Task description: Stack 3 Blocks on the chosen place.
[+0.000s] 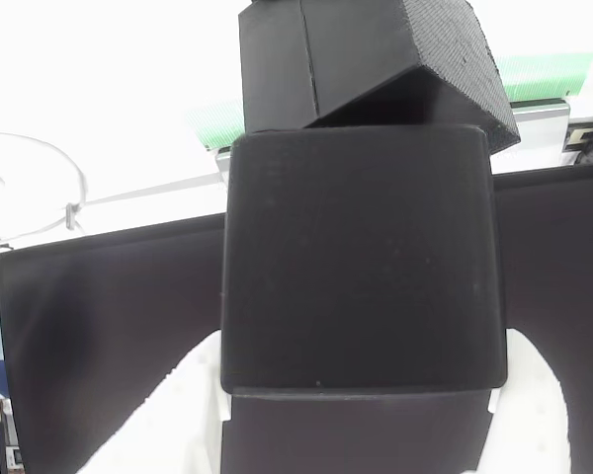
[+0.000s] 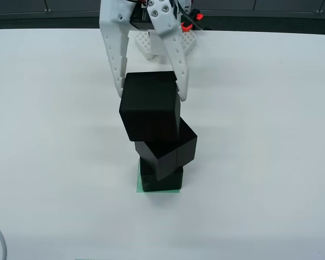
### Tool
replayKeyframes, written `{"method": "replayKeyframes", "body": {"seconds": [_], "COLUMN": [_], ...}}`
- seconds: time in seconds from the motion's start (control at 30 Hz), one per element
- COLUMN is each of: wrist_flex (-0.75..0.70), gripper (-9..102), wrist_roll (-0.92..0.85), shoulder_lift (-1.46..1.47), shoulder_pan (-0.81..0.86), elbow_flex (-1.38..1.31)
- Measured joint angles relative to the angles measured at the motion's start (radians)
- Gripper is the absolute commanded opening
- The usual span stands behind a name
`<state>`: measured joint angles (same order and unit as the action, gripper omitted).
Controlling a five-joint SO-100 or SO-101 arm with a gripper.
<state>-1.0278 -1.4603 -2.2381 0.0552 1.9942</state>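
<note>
At frame centre from above, the end effector [image 2: 151, 92] is pinching the top block [image 2: 150, 105] over two stacked blocks [image 2: 165, 149] on the green striped patch [image 2: 140, 187].

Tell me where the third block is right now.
In the view from above, the top block sits between the hand's fingers, atop the skewed middle block, mid-table.

I see three matte black blocks stacked crookedly on the striped green patch [image 2: 159, 190]: bottom block [image 2: 161, 179], twisted middle block [image 2: 166, 151], top block [image 2: 150, 106].
</note>
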Motion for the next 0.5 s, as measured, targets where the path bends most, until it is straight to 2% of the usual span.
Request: {"method": "replayKeyframes", "body": {"seconds": [0.37,0.5], "wrist_flex": [0.000,0.009], "gripper": [34,35], "wrist_roll": [0.000,0.000], "shoulder_lift": [0.000,0.000], "shoulder_pan": [0.008,0.012], "elbow_flex": [0.000,-0.002]}}
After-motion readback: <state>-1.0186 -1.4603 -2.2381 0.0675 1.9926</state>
